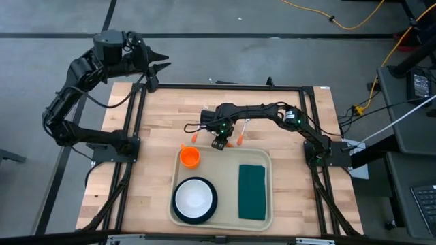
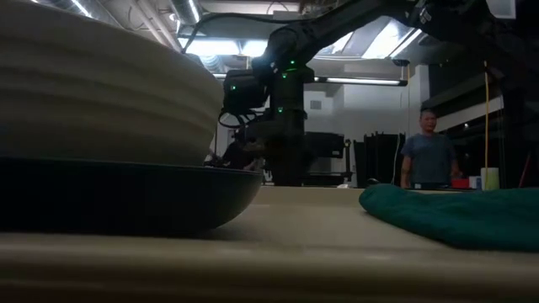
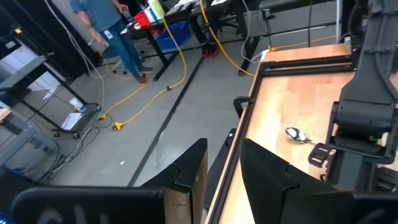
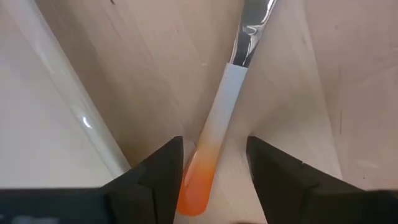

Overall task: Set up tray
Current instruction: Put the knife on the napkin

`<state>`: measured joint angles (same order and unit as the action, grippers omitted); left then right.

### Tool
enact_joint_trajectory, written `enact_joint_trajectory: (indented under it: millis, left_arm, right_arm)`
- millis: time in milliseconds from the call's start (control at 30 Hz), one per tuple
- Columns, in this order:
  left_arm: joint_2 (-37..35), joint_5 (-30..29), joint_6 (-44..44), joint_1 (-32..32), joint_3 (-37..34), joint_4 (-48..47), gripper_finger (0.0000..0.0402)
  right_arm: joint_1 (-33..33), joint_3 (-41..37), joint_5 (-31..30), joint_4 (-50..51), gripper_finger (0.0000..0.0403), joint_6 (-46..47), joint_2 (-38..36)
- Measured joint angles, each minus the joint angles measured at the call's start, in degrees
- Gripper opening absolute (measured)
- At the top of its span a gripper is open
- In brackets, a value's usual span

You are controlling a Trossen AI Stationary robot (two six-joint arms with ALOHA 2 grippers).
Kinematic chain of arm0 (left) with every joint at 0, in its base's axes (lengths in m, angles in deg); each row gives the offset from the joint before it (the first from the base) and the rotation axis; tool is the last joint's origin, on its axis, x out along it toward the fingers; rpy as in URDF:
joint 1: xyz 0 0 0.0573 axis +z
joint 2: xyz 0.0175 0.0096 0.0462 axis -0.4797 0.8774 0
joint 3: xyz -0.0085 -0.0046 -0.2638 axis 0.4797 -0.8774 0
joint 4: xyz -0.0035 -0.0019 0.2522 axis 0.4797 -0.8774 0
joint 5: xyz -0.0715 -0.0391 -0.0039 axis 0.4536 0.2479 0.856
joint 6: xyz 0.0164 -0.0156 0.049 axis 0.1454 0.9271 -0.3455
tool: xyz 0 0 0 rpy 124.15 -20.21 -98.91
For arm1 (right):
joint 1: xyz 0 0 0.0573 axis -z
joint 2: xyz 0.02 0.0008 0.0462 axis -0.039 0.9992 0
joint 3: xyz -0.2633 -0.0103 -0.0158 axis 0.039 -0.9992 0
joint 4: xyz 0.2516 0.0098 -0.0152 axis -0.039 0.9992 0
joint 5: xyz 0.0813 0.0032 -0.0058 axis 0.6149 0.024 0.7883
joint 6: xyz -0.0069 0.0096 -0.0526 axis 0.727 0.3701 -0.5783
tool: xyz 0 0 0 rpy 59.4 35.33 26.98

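Observation:
The cream tray (image 1: 228,155) lies at the table's near middle. On it stand an orange cup (image 1: 189,157), a white bowl on a dark plate (image 1: 194,199) and a green napkin (image 1: 252,192). My right gripper (image 1: 219,143) points down just beyond the tray's far rim, open. Its fingers stand on either side of a utensil's handle (image 4: 214,143), white fading to orange, which lies flat on the wood beside the tray's rim (image 4: 56,93). My left gripper (image 1: 160,68) hangs open and empty, high over the table's far left corner. My right gripper comes from above with its fingers across the handle. One finger (image 4: 165,168) stands right beside the handle's orange end (image 4: 196,186), and whether it touches I cannot tell. The other finger is clear of it. The utensil lies flat on the table.
Other orange-handled utensils (image 1: 194,136) (image 1: 240,139) lie on the wood by the tray's far rim. A metal spoon (image 3: 297,134) lies farther back. Black frame rails (image 1: 225,86) border the table. A person (image 2: 429,151) stands in the room behind.

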<state>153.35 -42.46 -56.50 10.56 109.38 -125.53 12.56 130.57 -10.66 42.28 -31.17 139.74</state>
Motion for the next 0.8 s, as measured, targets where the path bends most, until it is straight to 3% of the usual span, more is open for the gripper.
enact_joint_trajectory:
  millis: [533, 800]
  left_arm:
    - [0.17, 0.22, -0.65, 0.0, 0.0, 0.07, 0.0088]
    - [1.09, 5.18, 0.04, 0.0, 0.0, 0.1, 0.0088]
  right_arm:
    - [0.49, -0.1, -7.22, -0.26, 0.0183, -1.78, 0.2]
    - [1.26, -0.06, -9.83, -0.22, 0.0183, -4.35, 0.2]
